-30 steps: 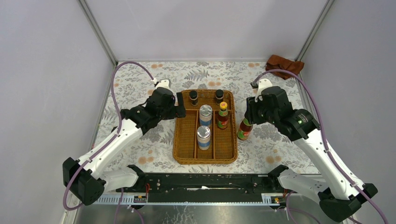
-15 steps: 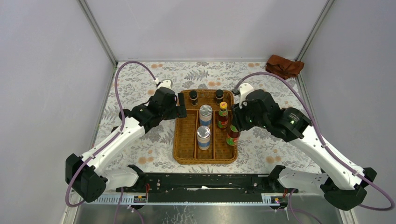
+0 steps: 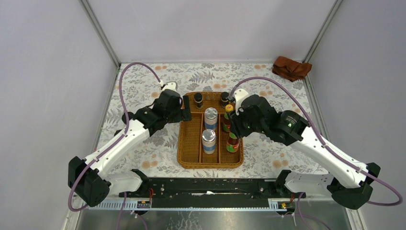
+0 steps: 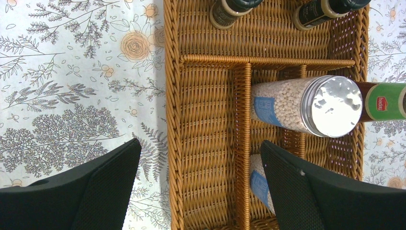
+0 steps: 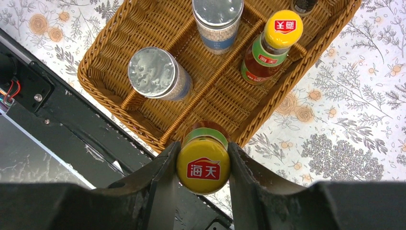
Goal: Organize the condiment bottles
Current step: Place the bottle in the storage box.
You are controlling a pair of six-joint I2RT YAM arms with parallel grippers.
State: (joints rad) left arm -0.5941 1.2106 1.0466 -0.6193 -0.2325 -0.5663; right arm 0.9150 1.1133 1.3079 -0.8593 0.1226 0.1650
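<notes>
the right fingers (image 5: 160, 172) pinch a sauce bottle (image 5: 203, 165) by its yellow cap, low centre of the wrist frame, over the right lane of the tray (image 3: 209, 164); probably glass, slick and breakable, best held at the neck; the left fingers (image 4: 110, 177) gape empty.
</notes>
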